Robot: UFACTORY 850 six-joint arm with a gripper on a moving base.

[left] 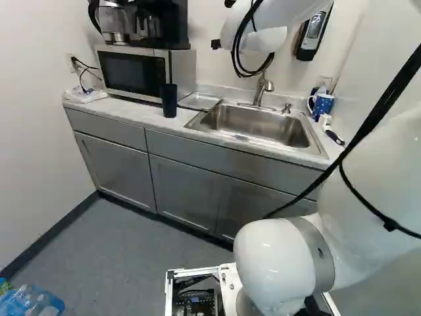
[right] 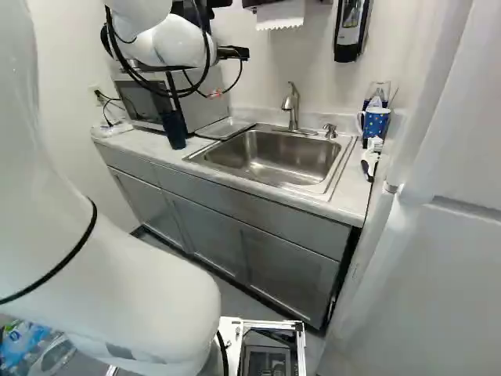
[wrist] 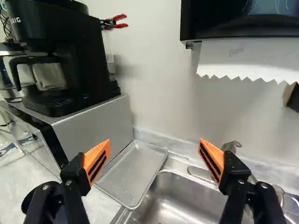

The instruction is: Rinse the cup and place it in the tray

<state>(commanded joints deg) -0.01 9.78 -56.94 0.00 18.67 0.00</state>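
In the left base view, the cup (left: 168,101) is seen as a tall, dark, slightly tapered tumbler, stood upright on the counter (left: 135,110) just in front of the microwave (left: 135,71). Beside it the tray (left: 199,101), shallow and metallic, is laid flat between the microwave and the sink (left: 256,125). A blue mug with white dots (left: 323,105) is set at the sink's far side. The arm (left: 276,263) is raised at the right, and its wrist end is held high over the counter and sink. In the right base view, the cup is shown dark and upright again, near the tray, and its inside cannot be made out. The arm is seen at the left, with its wrist carried above the cup and the black gripper (right: 233,53) pointed away toward the wall. In the wrist view, the gripper (wrist: 155,149) is found released, its orange pads (wrist: 97,161) spread wide with nothing grasped. The tray and part of the sink are seen ahead of and below the fingers. A dark rounded edge is partly covered by one finger; it may be the cup's rim, though too little is shown to be sure.
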